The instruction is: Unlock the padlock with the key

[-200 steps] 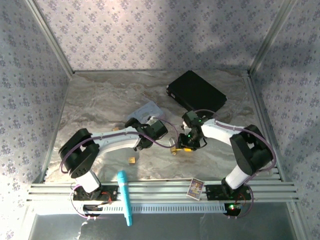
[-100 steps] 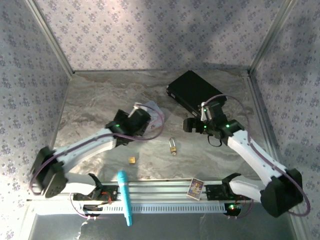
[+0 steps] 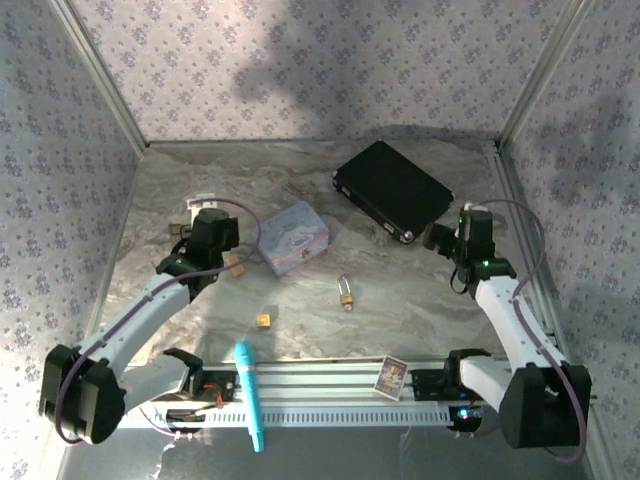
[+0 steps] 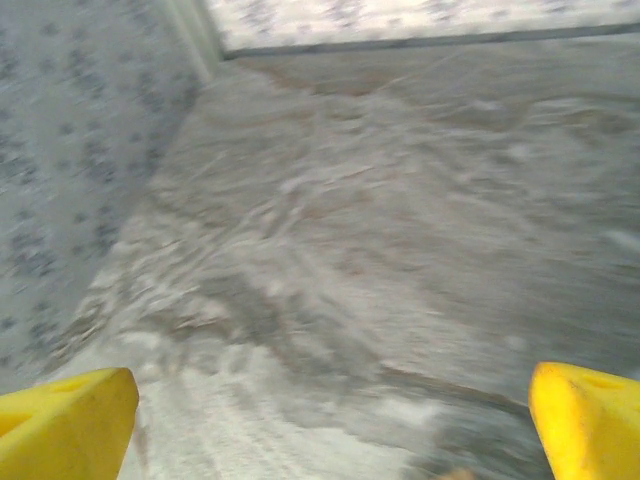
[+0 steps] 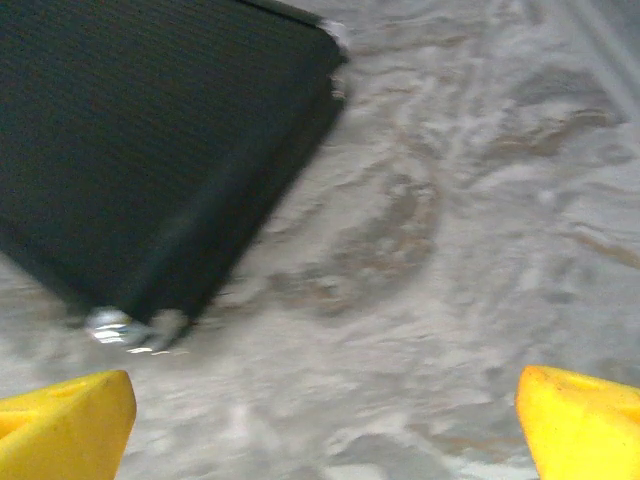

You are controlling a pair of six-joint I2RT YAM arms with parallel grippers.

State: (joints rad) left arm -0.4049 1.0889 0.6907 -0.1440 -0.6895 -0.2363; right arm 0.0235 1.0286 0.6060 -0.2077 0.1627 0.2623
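We take the small brass padlock (image 3: 345, 291) on the marbled tabletop (image 3: 200, 190) as our mark. Behind it to the left sits the pastel tin box (image 3: 293, 236). Behind it to the right is the flat black case (image 3: 392, 189). The tiny gold cube (image 3: 264, 320) lies left and slightly nearer. Nearest, on the metal rails (image 3: 320, 378), the teal pen (image 3: 249, 393) lies to its left and the small printed card box (image 3: 390, 376) to its right.

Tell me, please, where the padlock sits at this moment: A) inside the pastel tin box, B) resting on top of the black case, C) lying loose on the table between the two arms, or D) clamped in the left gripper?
C: the padlock lies on the marbled table, apart from the left gripper and the right gripper, whose jaws stand wide open with nothing between them.
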